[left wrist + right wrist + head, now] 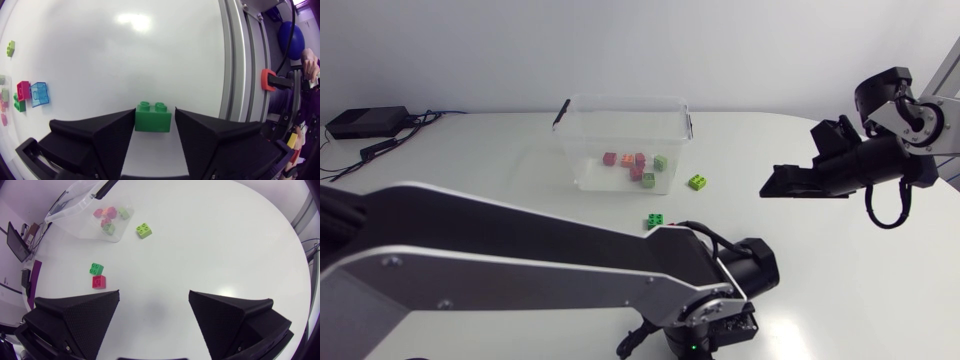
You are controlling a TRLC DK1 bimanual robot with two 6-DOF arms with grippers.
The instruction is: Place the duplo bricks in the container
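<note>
In the left wrist view a green duplo brick [152,118] stands on the white table, and my left gripper [154,114] is half open around it, one finger on each side. In the head view that gripper's fingers are out of sight past the bottom edge. The clear container [625,135] at the back holds several bricks [635,165]. Loose on the table are a light green brick [698,182] and a green one [655,221], with a red brick [99,282] beside it and a blue one [39,94]. My right gripper [775,183] hangs open and empty at the right.
A black box with cables [365,122] lies at the table's far left corner. The table's metal edge [235,60] runs close beside the left gripper. My left arm spans the front of the table.
</note>
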